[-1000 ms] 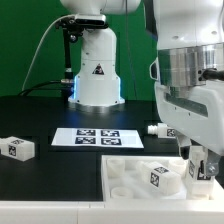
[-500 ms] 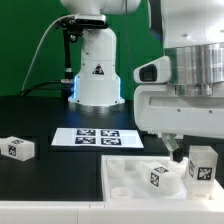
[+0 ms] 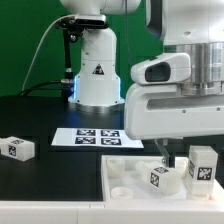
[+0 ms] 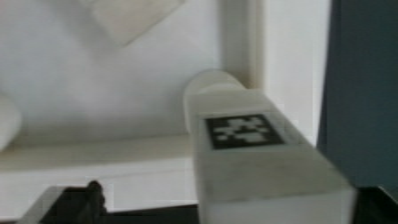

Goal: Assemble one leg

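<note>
Leg [image 3: 201, 166] stands upright near panel [image 3: 122, 180] edge, pincer [image 3: 168, 157] just beside.

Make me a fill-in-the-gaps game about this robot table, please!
1. The lone leg on the exterior view's left lies on the ____ table.
2. The backdrop behind the robot is coloured ____.
3. The tagged leg below the gripper rests on the wide white ____.
Missing words: black; green; panel.
</note>
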`<state>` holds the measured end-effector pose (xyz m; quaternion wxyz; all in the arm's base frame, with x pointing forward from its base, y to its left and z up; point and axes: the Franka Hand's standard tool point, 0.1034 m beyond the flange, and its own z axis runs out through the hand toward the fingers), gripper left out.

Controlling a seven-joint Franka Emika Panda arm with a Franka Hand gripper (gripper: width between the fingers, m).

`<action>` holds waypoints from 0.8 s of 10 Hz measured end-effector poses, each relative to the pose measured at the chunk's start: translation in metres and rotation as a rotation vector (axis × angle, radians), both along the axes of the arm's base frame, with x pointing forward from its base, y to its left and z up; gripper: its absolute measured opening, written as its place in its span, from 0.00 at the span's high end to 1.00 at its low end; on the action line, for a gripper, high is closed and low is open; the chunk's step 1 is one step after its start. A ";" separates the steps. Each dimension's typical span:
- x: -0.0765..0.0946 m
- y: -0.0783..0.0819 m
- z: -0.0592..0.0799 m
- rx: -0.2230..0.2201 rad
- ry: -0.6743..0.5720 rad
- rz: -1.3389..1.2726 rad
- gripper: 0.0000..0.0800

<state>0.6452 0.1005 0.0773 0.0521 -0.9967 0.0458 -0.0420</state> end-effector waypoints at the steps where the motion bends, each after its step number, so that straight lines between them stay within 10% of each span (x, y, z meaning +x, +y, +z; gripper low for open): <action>1: 0.000 0.000 0.000 0.000 0.001 -0.008 0.37; 4: 0.000 0.000 0.000 0.018 0.020 -0.194 0.64; 8: -0.002 0.001 -0.001 0.049 0.065 -0.612 0.64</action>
